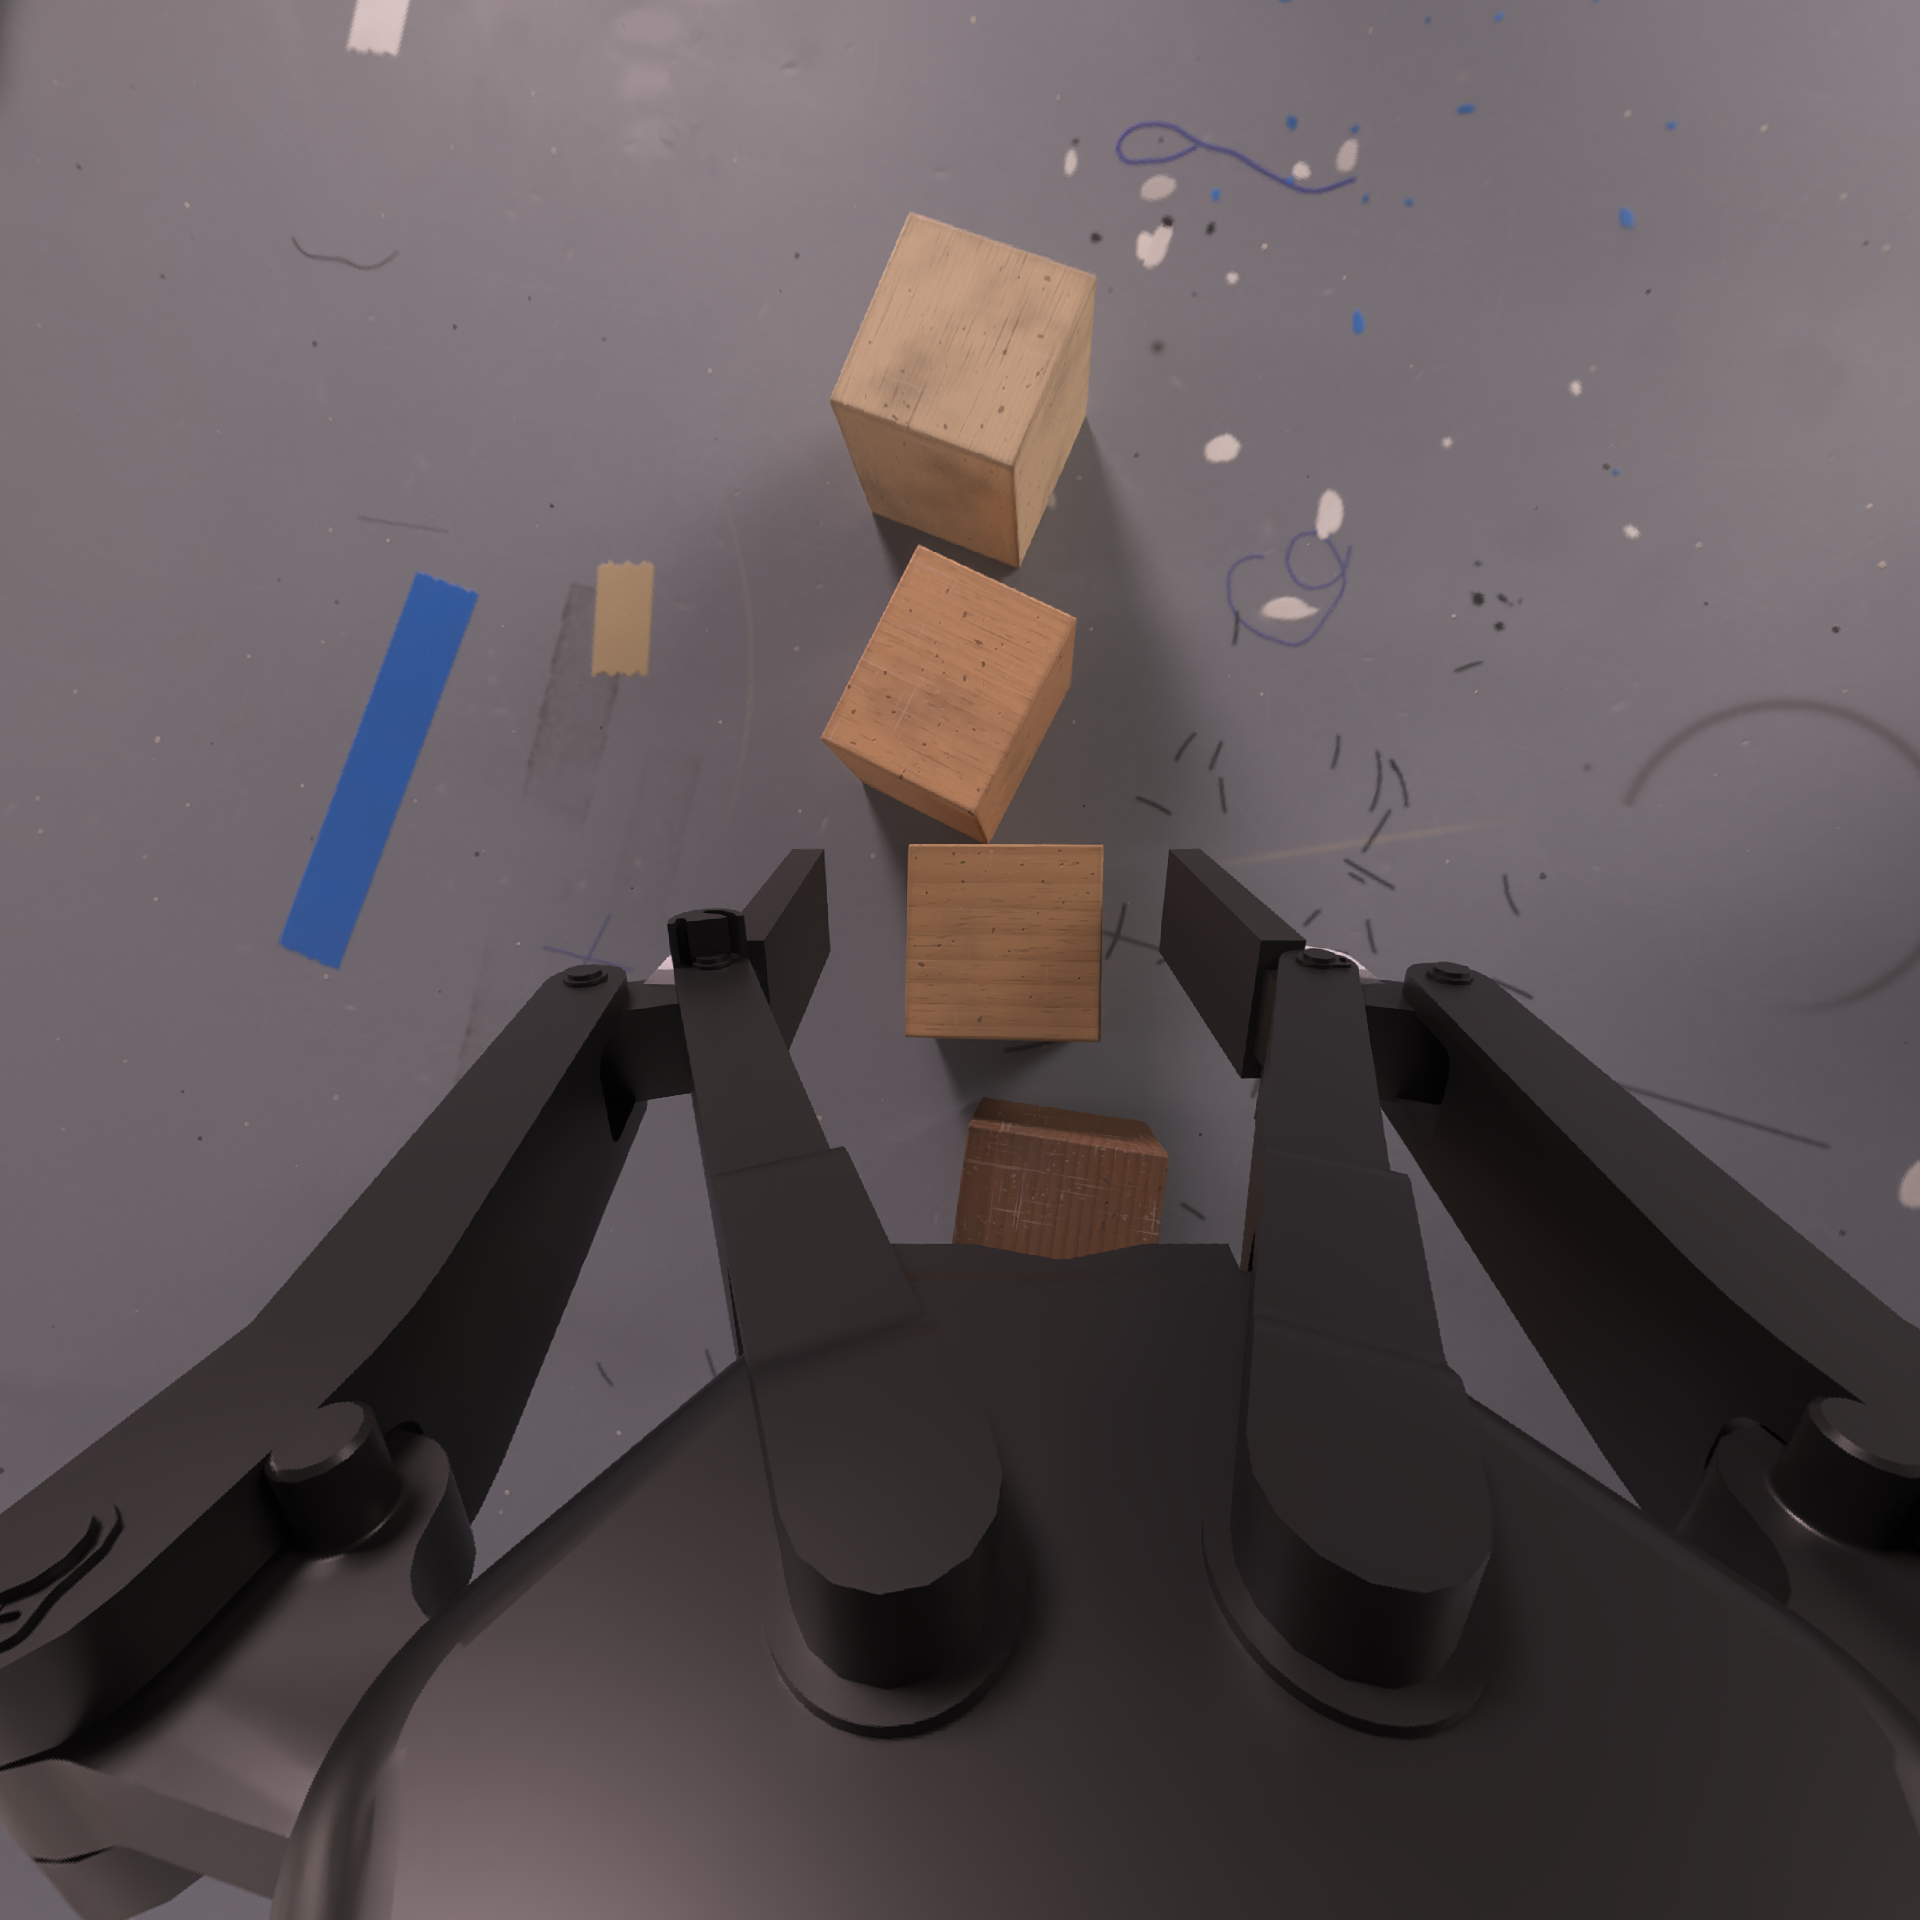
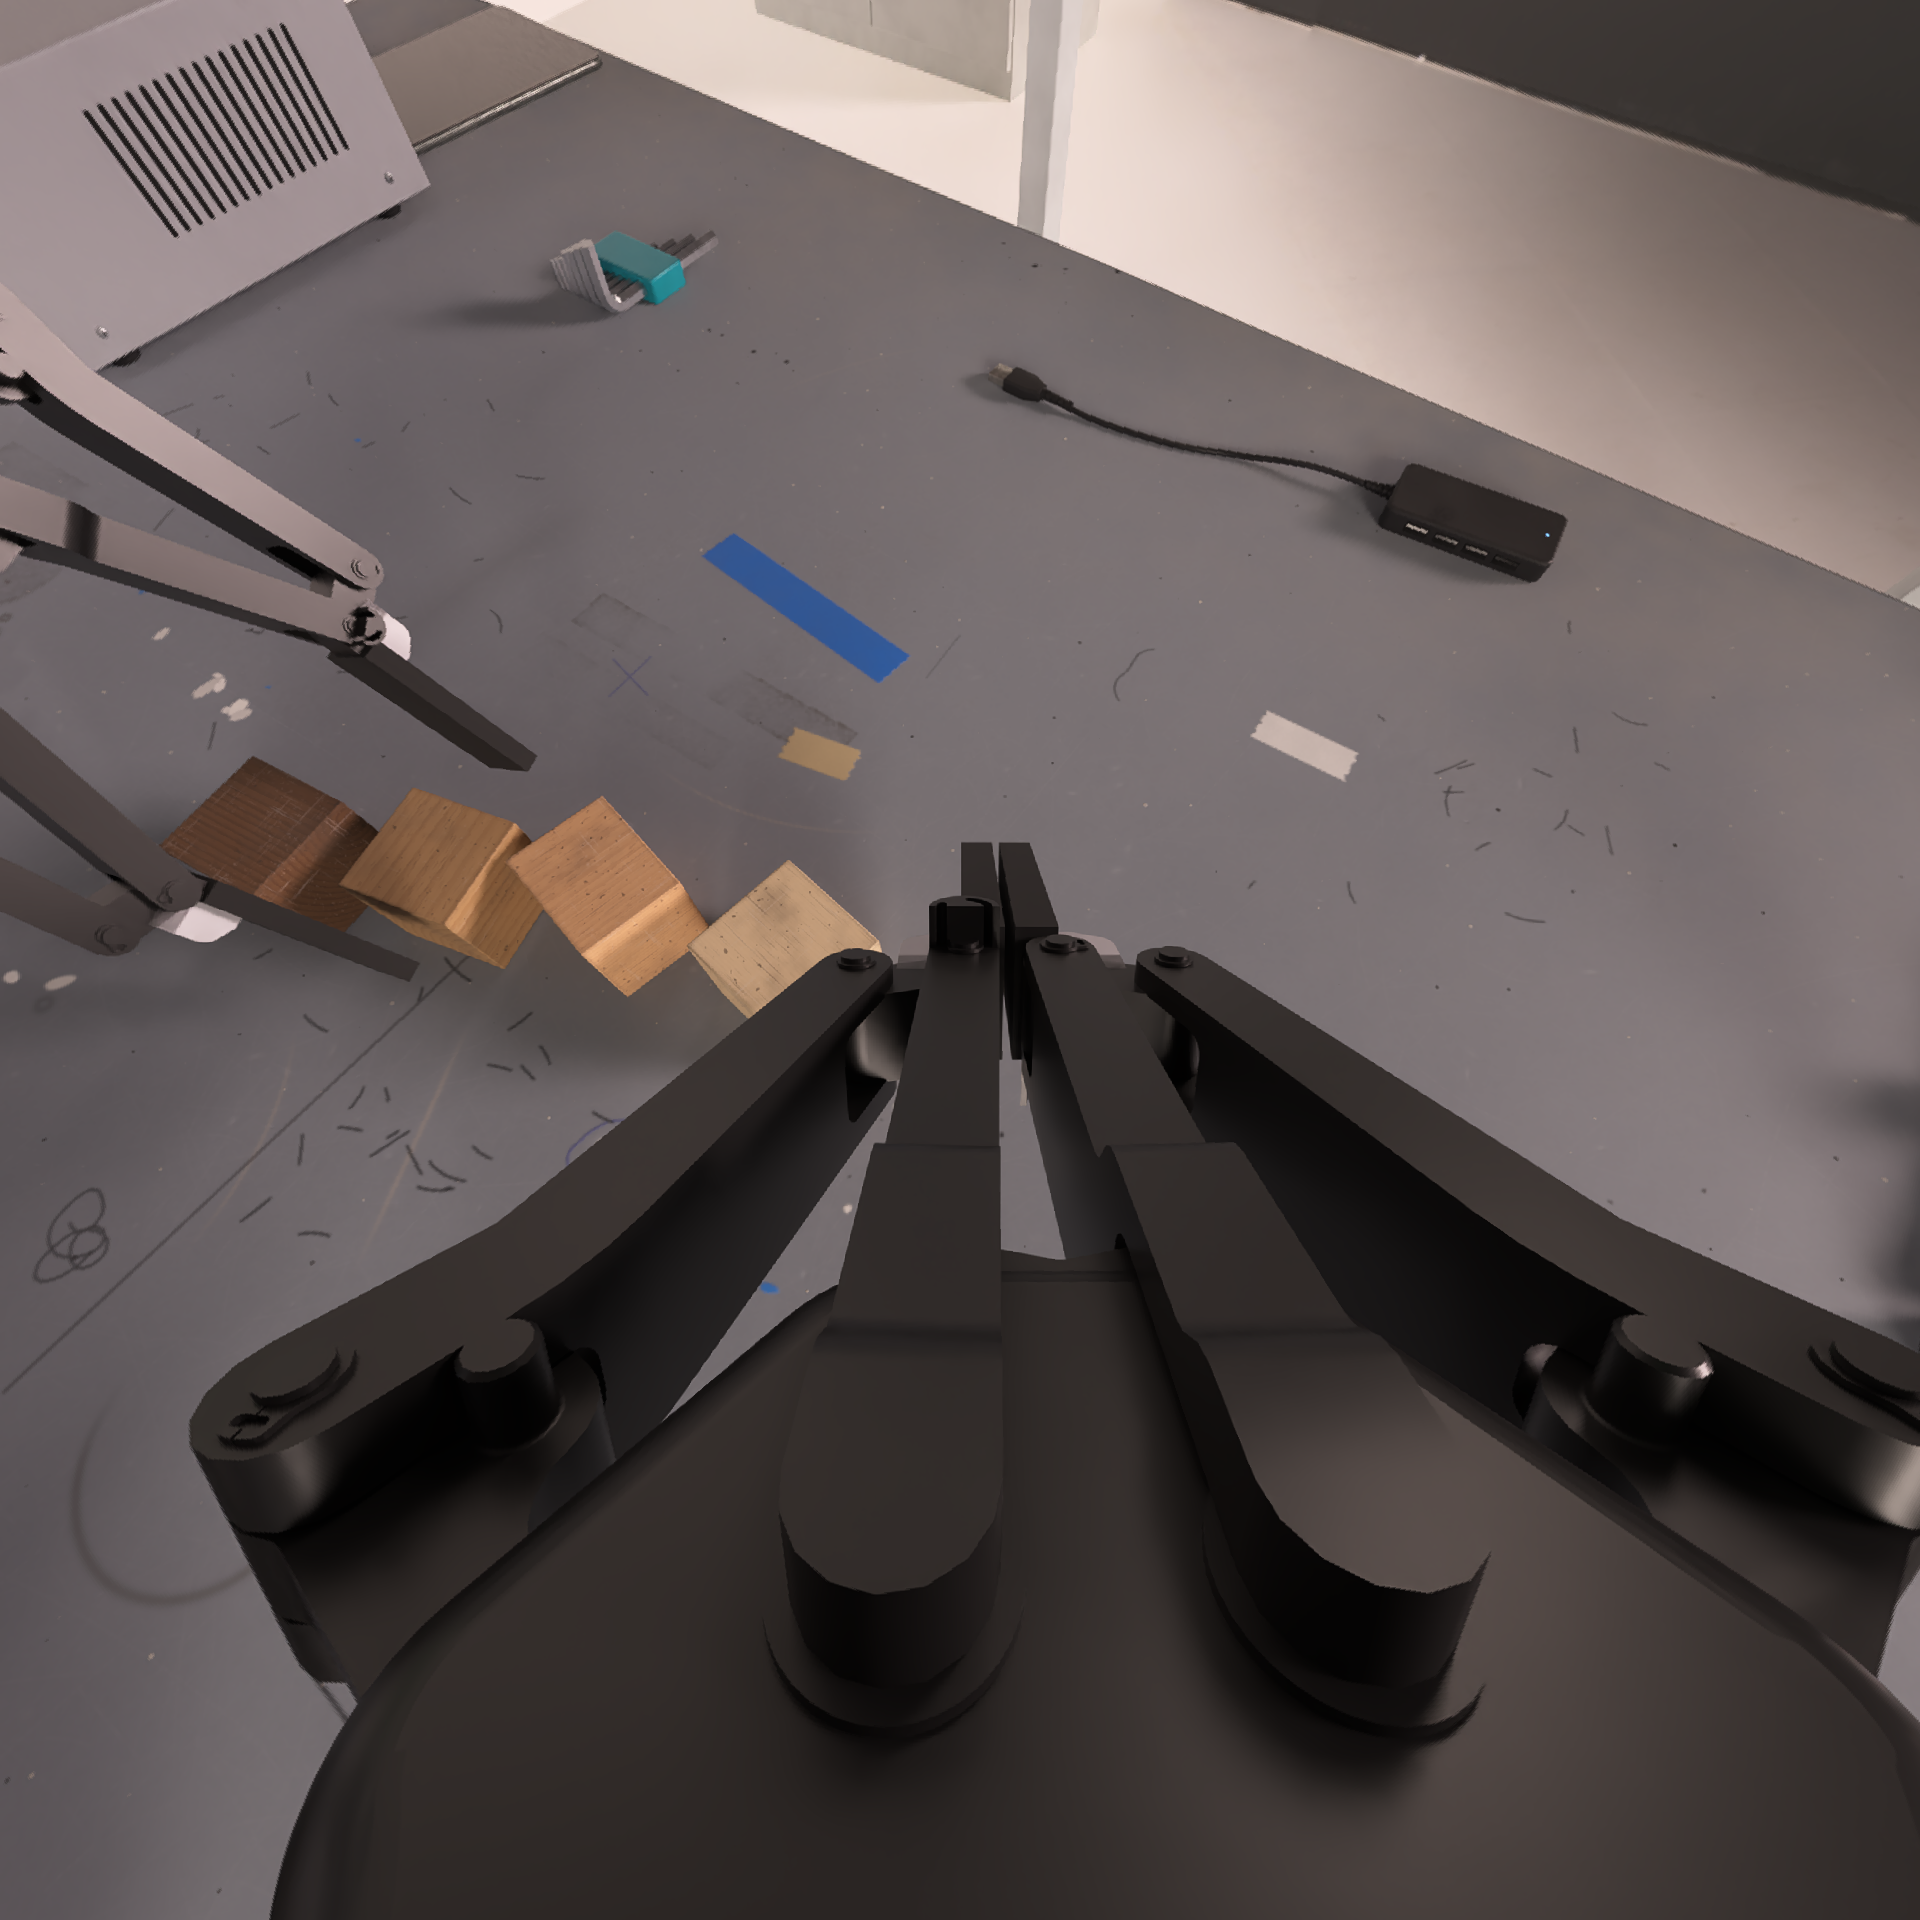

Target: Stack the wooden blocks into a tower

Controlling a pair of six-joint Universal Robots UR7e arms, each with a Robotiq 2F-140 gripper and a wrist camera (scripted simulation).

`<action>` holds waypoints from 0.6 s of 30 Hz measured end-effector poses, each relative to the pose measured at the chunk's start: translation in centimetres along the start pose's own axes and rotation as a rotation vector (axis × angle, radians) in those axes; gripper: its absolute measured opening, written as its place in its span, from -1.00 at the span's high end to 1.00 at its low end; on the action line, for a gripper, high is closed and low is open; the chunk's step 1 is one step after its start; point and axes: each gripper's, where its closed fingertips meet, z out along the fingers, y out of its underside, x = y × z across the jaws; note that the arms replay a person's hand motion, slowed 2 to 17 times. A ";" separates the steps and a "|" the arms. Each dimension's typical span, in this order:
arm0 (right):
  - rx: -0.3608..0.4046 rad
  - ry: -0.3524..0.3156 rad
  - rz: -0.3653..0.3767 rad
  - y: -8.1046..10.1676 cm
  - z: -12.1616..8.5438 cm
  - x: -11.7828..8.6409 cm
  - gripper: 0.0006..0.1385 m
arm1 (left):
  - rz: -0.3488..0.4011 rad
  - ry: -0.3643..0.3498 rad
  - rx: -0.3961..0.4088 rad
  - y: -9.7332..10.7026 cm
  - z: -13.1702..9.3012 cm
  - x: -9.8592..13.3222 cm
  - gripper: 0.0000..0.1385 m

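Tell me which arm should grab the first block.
Left. The left gripper is open, straddling a wooden block. The right gripper is shut and off to the side of the row.

Grey tabletop, scuffed, flecked with white and blue paint spots, pen scribbles and short dark scratch marks. Stuck flat on it: a long blue tape strip, a short tan tape piece near it, a white tape piece further off. At the far left corner, a light grey metal box with a slotted vent. In front of that, a teal and grey hex key set. Toward the right edge, a black hub with a short black cable lying loose. Beyond the table edge, pale cream floor, a white upright post, a dark band along the top right. Soft, even light, faint shadows.
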 end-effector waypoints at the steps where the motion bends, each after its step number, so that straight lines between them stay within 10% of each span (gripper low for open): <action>1: -0.001 -0.001 0.000 0.0 0.0 0.0 0.98 | 0.001 -0.001 -0.007 0.1 0.1 0.0 -0.22; 18: -0.020 -0.007 -0.003 0.3 0.3 0.1 0.98 | -0.021 0.040 -0.045 0.6 0.5 0.5 0.04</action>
